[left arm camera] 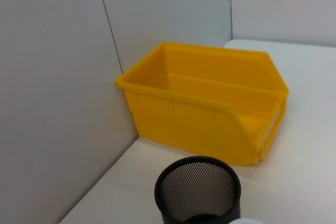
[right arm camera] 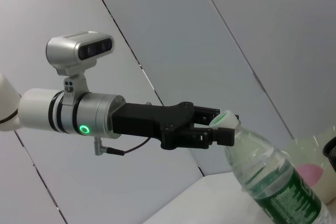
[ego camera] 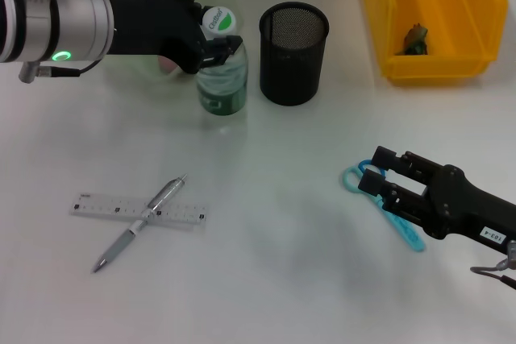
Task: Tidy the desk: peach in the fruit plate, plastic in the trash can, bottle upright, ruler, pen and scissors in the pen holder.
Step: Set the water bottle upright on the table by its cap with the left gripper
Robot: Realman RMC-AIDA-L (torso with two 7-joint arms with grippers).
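Silver pen (ego camera: 139,225) crossed over clear plastic ruler (ego camera: 137,209), well nearer than black mesh pen holder (ego camera: 294,52). Right gripper (ego camera: 385,178) spread open over blue-handled scissors (ego camera: 385,203), nearer-right of holder. Left gripper (ego camera: 219,47) clamped on neck of green-labelled clear plastic bottle (ego camera: 222,78), upright just left of holder. Advice: release straight, retreat without tipping.

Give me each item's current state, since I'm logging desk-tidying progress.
bottle: upright, neck gripped by the left gripper.
pen holder: upright, looks empty.
trash can: holds a small dark scrap.
pen: lying across the ruler.
scissors: flat on desk, under the open right gripper.
peach: mostly hidden behind left arm.
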